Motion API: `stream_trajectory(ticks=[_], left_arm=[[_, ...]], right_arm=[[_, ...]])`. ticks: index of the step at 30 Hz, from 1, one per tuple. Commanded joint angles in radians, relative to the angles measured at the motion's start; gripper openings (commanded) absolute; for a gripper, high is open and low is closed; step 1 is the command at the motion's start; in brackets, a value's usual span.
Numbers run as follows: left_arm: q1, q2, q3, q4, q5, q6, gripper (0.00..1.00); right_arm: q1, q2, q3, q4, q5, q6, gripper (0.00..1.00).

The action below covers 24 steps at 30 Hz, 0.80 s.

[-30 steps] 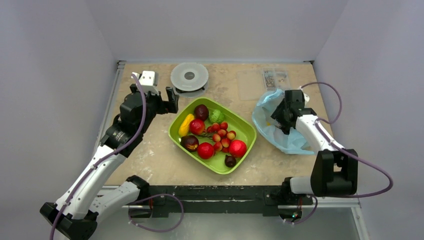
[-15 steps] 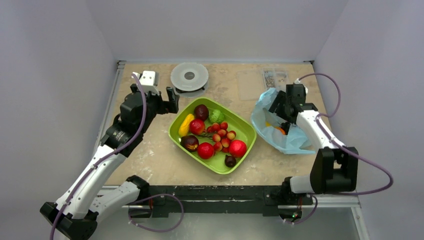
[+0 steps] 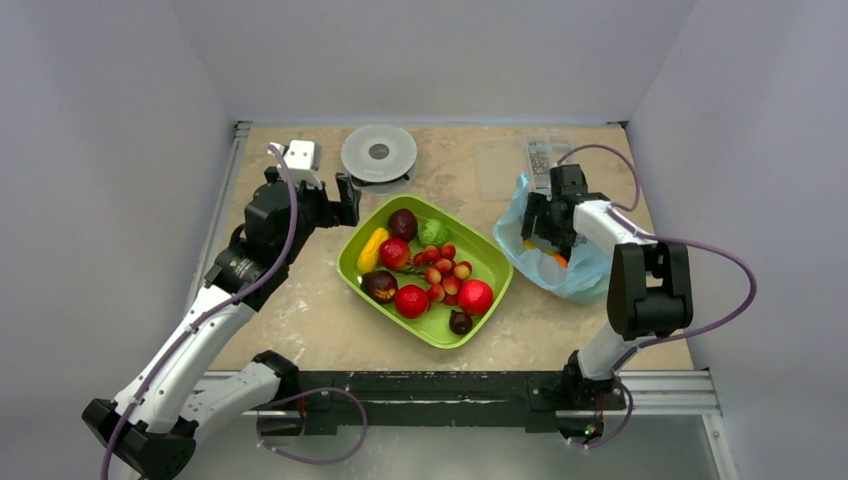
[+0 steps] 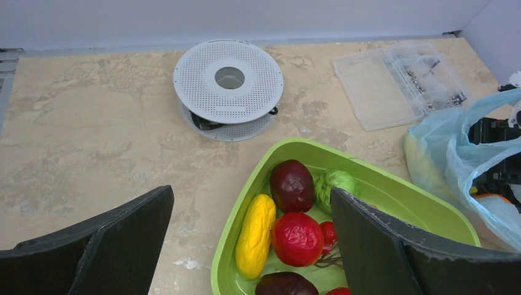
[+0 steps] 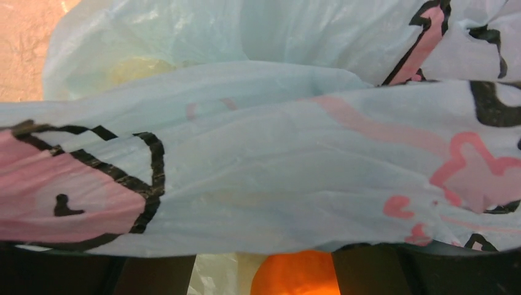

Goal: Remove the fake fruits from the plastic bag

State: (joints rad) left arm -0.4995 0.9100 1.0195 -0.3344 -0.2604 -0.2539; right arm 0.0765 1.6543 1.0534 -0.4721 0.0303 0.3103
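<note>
Peeking down from above, the right claw is buried in the mouth of the blue plastic bag. The bag sits on the right side of the table, just right of the green tray. On the wrist cam its two fingers stand apart, so it's released, not clenched. A sheet of the bag with pink and black print hangs across them, and I can't tell if any plastic is snagged. One orange fruit shows in the gap between the fingers, inside the bag. A pale yellow lump shows through the film, too blurry to name. The other fruit is in the tray: a yellow banana on the left, a dark purple fruit at the far end and a lumpy green ball right beside it. A red ball sits next to the banana, another red ball nearer, and a third red ball near right. There's also a dark brown fruit near left, a bunch of little red berries in the middle and a small dark fruit at the near corner. The left claw hangs wide open off the tray's far left corner, gripping nothing. A white round disc and a clear plastic box sit along the far edge.
</note>
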Motion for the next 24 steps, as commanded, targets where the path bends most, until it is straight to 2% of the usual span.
stream_trajectory(ticks=[1, 7, 9, 12, 13, 16, 20, 24], left_arm=[[0.006, 0.008, 0.046, 0.007, 0.024, -0.026, 1.0], [0.006, 0.028, 0.045, 0.009, 0.077, -0.02, 1.0], [0.003, 0.044, 0.045, 0.029, 0.195, -0.004, 0.96], [-0.032, 0.082, 0.008, 0.107, 0.376, -0.079, 0.94], [-0.066, 0.11, 0.002, 0.134, 0.397, -0.1, 0.94], [-0.202, 0.215, 0.039, 0.166, 0.347, -0.184, 0.94], [-0.274, 0.386, 0.114, 0.269, 0.355, -0.333, 0.93], [-0.365, 0.542, 0.181, 0.3, 0.283, -0.352, 0.96]], right_arm=[[0.042, 0.031, 0.016, 0.02, 0.032, -0.075, 0.72], [0.09, 0.114, 0.057, 0.049, 0.107, -0.057, 0.75], [0.091, 0.116, 0.05, 0.055, 0.126, -0.018, 0.75], [0.09, 0.074, 0.021, 0.036, 0.11, 0.053, 0.75], [0.092, 0.048, 0.005, 0.034, 0.098, 0.072, 0.76], [0.092, -0.056, -0.049, 0.029, 0.028, 0.126, 0.79], [0.092, -0.153, -0.06, -0.031, 0.021, 0.207, 0.87], [0.089, -0.251, -0.07, -0.067, 0.058, 0.302, 0.92]])
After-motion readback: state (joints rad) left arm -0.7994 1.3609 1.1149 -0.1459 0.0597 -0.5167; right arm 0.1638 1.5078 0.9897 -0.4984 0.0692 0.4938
